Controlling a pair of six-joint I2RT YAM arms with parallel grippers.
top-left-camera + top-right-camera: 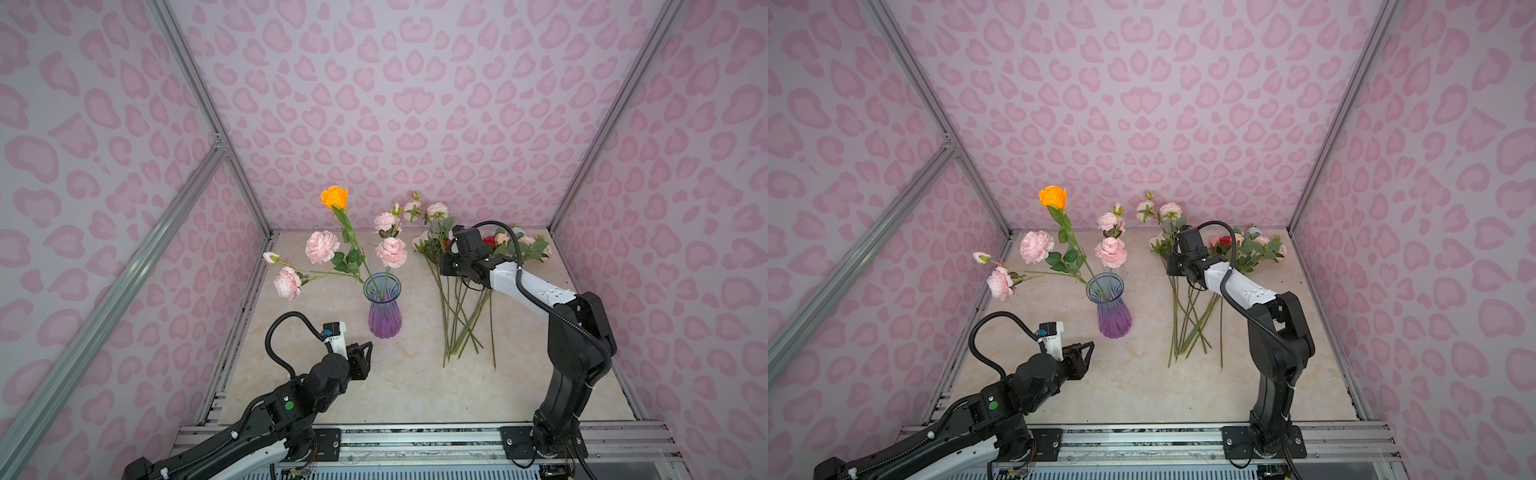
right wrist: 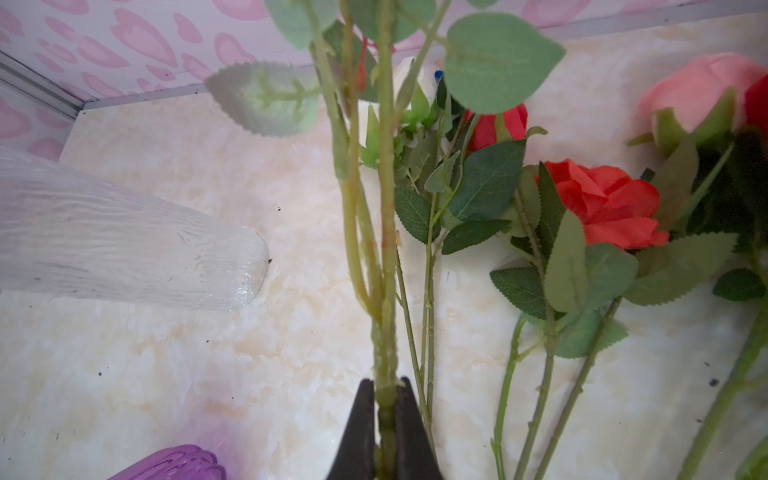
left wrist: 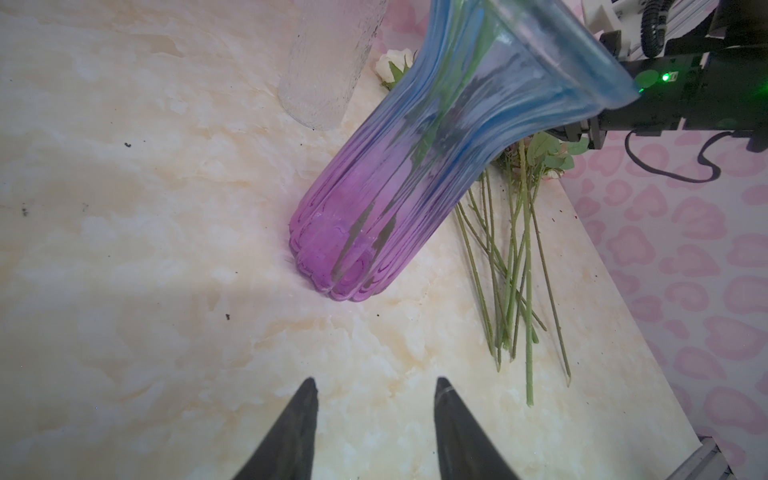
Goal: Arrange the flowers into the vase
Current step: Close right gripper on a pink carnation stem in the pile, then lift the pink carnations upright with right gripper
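Now, right fingers [image 2: 365, 424]: closed on one green stem [image 2: 384, 257], smooth plastic, forking into branches with soft serrated leaves; pale pink blooms [image 1: 437, 210] seem to top it.
Vase [image 1: 384, 307]: ribbed glass, flared blue mouth fading to a purple base, upright mid-desk; holds an orange rose [image 1: 334, 197] and ruffled pink peonies [image 1: 322, 246] leaning left.
Left fingers [image 3: 291, 436]: parted and empty, over the desk [image 1: 374, 386] near the vase base, not touching.
Loose flowers [image 1: 536, 249]: heaped on the desk right of the vase, thin stems crossed, a fabric red rose [image 2: 606, 208] among them.
Clear vase [image 2: 124, 257]: textured glass, farther back on the desk than the purple one.
Risk, tangle: held leaves interlock with neighbours, so lifting may drag others along.
Risk, slip: a thin stem under a top-heavy spray could pivot in the pinch.
Risk, tipping: a stem pushed against the flared rim could topple the vase, already loaded leftward.
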